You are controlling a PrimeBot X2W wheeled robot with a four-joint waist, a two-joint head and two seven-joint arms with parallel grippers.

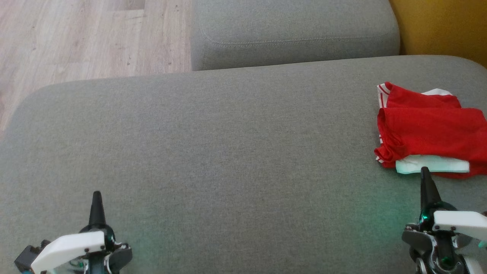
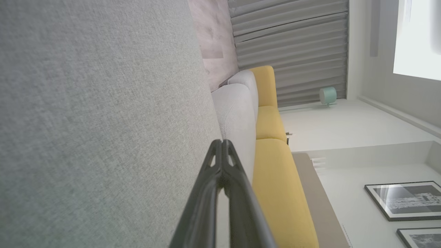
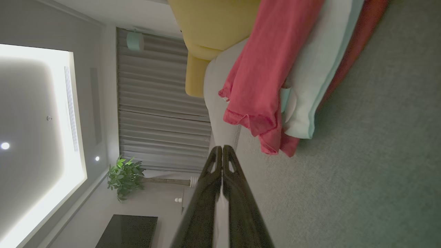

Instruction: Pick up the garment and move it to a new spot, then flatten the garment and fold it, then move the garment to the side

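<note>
Red garment (image 1: 430, 125) lies folded at right edge of grey cushion (image 1: 213, 152), just beyond right gripper (image 1: 425, 171), jaws pressed together, empty. Left gripper (image 1: 96, 195), likewise closed, rests well apart. Move-aside step looks done; next move likely only arm retreat.

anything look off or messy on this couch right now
Only the red garment: it sits bunched in a loose, uneven fold at the right end of the grey cushion, with a white layer sticking out of its near edge. Nothing looks spilled or damaged.
</note>
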